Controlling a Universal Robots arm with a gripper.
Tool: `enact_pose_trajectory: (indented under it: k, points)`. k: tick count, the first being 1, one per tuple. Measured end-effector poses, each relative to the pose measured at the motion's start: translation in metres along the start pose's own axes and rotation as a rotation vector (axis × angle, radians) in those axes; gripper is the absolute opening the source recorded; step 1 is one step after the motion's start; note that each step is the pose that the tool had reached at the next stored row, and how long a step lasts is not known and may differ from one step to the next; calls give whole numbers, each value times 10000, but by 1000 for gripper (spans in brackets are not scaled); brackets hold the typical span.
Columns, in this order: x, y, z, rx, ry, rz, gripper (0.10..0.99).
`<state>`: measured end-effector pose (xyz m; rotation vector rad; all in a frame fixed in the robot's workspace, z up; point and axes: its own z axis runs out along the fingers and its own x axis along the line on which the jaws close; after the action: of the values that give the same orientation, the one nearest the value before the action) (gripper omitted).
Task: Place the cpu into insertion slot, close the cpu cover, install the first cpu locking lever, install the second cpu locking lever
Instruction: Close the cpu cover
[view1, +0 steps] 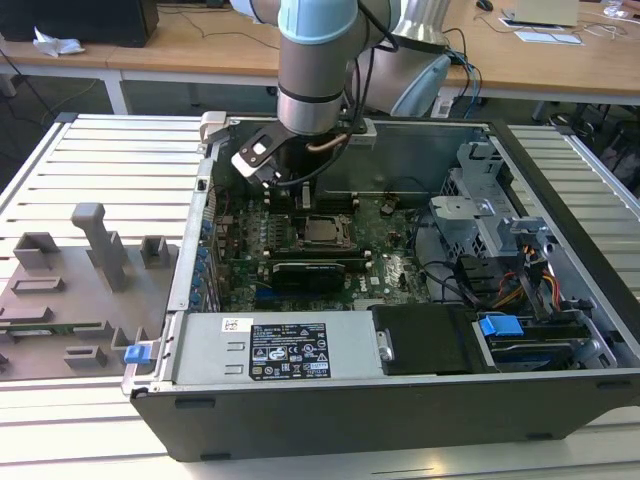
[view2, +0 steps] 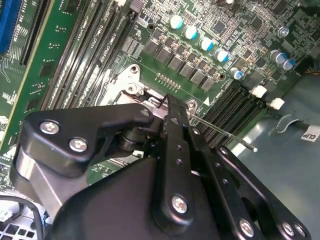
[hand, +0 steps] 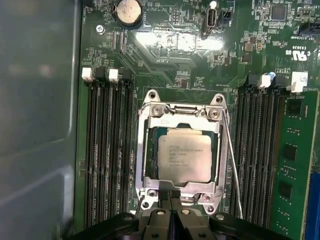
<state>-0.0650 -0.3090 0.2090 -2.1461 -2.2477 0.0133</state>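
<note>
The cpu (hand: 184, 157) lies flat in the insertion slot (hand: 141, 165), its silvery top showing through the window of the cpu cover (hand: 180, 116), which is down over it. A thin wire locking lever (hand: 232, 165) runs along one side of the socket, and its free end (view2: 252, 148) sticks out over the memory slots. My gripper (hand: 170, 207) is shut, fingertips together at the socket's edge (view2: 167, 105), just over the cover's rim. In the exterior view the arm hangs over the socket (view1: 325, 232) inside the open computer case.
Long black memory slots (hand: 105, 150) flank the socket on both sides. A black expansion card (view1: 315, 272) sits just in front of it. Case walls (view1: 420, 150), a drive cage (view1: 480, 215) and the power supply (view1: 285, 350) surround the board. A grey fixture tray (view1: 80, 290) lies outside.
</note>
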Motion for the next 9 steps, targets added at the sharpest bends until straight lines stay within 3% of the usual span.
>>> enact_pose_trajectory:
  k: [3,9]
  points:
    - [-3,19,0,-4,47,-24,106]
    - [-40,192,-3,2,178,-34,106]
